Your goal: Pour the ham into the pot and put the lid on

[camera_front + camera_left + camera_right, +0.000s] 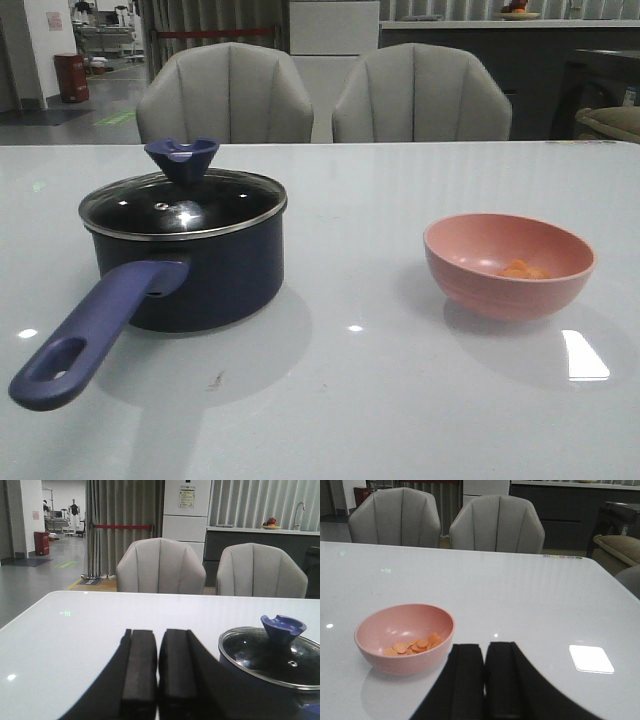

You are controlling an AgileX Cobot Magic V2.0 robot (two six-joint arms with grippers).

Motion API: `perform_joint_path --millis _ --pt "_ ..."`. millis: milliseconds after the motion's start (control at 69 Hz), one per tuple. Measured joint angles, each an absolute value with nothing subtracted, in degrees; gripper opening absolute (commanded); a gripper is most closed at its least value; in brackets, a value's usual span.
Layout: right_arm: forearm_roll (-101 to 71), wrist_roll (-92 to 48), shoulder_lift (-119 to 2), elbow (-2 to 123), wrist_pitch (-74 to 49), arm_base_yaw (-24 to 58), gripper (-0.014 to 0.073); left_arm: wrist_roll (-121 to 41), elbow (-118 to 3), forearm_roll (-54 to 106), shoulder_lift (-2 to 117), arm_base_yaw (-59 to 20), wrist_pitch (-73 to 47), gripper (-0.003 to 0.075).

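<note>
The dark navy pot [200, 275] stands on the left of the table, its purple-blue handle [90, 335] pointing toward the front. The glass lid [183, 205] with its dark-blue knob [182, 158] rests on the pot. Orange-pink ham slices [415, 646] lie in a salmon-pink bowl [508, 265] on the right. My left gripper [157, 632] is shut and empty, short of the lid [272, 655]. Shut and empty as well, my right gripper [485, 645] hovers well short of the bowl [404, 637]. Neither gripper shows in the front view.
Two grey chairs [225, 95] [420, 95] stand behind the table's far edge. The white glossy table [350, 400] carries only the pot and the bowl. A counter and a cushion [620, 547] lie beyond the right side.
</note>
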State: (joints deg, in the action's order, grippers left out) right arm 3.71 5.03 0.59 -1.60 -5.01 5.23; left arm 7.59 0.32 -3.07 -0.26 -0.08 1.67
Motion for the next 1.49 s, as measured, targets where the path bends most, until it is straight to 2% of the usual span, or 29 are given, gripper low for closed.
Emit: perform_joint_path --millis 246,377,522,739,942,1189,1247,1305,1493 --pt "3.71 5.03 0.59 -1.60 -5.01 5.23 0.0157 7.59 0.22 -3.07 -0.26 -0.08 13.74 0.0113" --pt "3.69 5.03 0.59 -1.60 -5.01 5.23 0.0157 7.59 -1.49 -3.07 -0.26 -0.08 14.76 0.0113" --pt "3.59 5.03 0.59 -1.60 -5.01 5.23 0.0157 7.59 -9.33 -3.07 0.25 -0.08 7.17 0.0113" --pt "3.59 5.03 0.59 -1.60 -5.01 5.23 0.0157 7.59 -22.51 -3.07 5.61 -0.08 -15.08 0.0113" --pt "3.59 5.03 0.59 -1.60 -5.10 5.23 0.0157 7.59 -23.73 0.00 8.53 -0.08 -21.60 0.0113" --pt "3.59 5.03 0.59 -1.60 -5.10 5.23 0.0157 7.59 -23.73 0.40 8.88 -0.08 -22.38 0.0117" --pt "3.59 5.03 0.59 -1.60 -5.10 5.23 0.0157 7.59 -23.73 0.40 8.88 -0.08 -22.76 0.0139" --pt "3.59 5.03 0.59 -1.60 -5.10 5.23 0.0157 7.59 -23.73 0.40 8.88 -0.08 -22.88 0.0199" --pt "3.59 5.03 0.59 -1.60 -5.10 5.23 0.0157 7.59 -23.73 -0.72 8.88 -0.08 -23.43 0.0521"
